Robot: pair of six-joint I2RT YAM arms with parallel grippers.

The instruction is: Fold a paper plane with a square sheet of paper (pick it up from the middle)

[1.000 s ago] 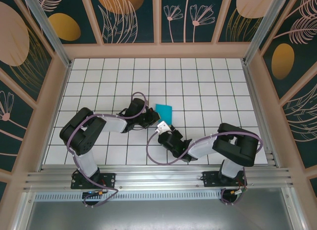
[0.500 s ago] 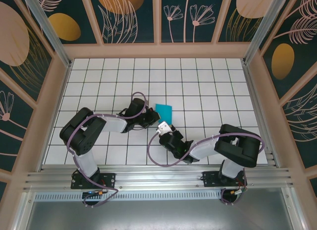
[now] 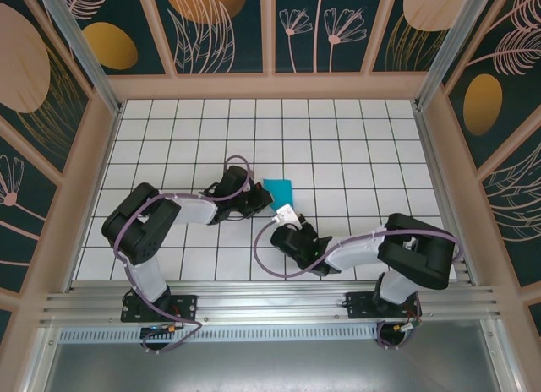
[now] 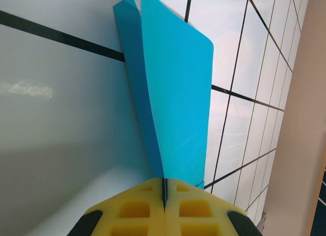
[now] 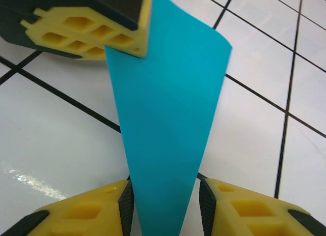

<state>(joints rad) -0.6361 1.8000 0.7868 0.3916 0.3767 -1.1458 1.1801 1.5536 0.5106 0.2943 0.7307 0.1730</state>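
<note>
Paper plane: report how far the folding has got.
Done: the teal sheet is doubled over, with two layers showing in the left wrist view. In hand: the left gripper is shut on the sheet's edge, and the right gripper stands open astride its near end. Left: no pointed nose or wings show yet, so most of the folds are probably still to do.

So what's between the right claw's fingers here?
The folded teal paper stands inside the open right claw, clear in the right wrist view; the left claw pinches its far end.
</note>
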